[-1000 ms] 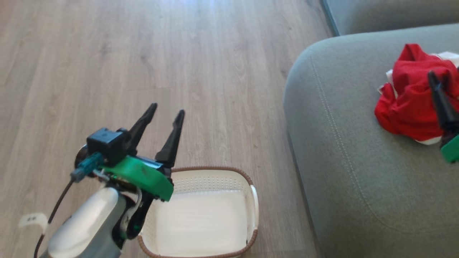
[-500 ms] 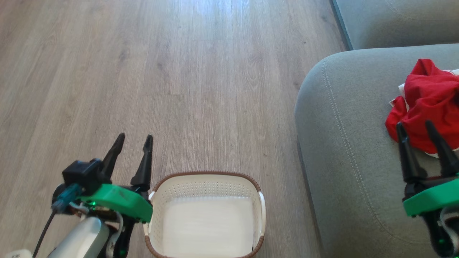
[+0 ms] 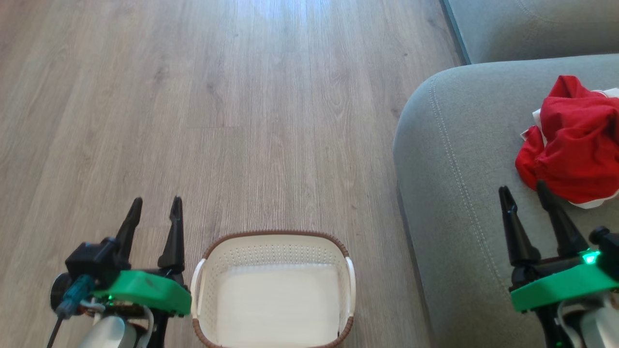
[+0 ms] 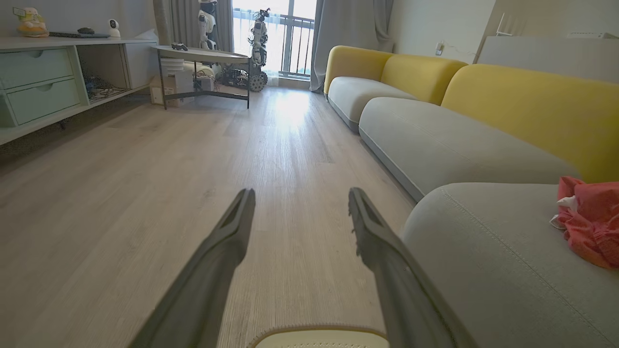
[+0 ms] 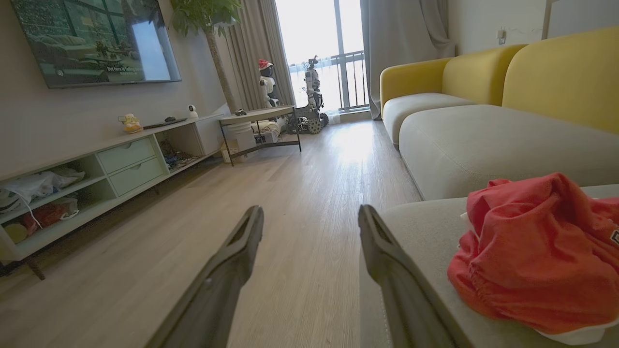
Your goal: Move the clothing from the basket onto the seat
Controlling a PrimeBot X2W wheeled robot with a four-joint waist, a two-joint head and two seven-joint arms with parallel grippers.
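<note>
The red clothing (image 3: 575, 142) lies crumpled on the grey-green seat (image 3: 459, 159), with a white edge showing; it also appears as a red heap (image 5: 537, 251) in the right wrist view and at the right edge (image 4: 590, 222) of the left wrist view. On the floor stands the white basket (image 3: 273, 244) with its brown rim, nothing inside it. My left gripper (image 3: 154, 205) hangs open just left of the basket. Over the seat, near the clothing's front edge, my right gripper (image 3: 522, 191) is open and holds nothing.
Wooden floor (image 3: 242, 121) stretches ahead of the basket. A second grey seat cushion (image 3: 532, 24) lies beyond the first, with yellow backrests (image 4: 527, 111). A low cabinet (image 5: 96, 169) stands along the left wall and a small table (image 5: 256, 121) at the far end, near the window.
My right gripper has drawn back off the clothing, which stays on the seat. My left gripper has moved down and left, clear of the basket. The head camera has shifted too.
</note>
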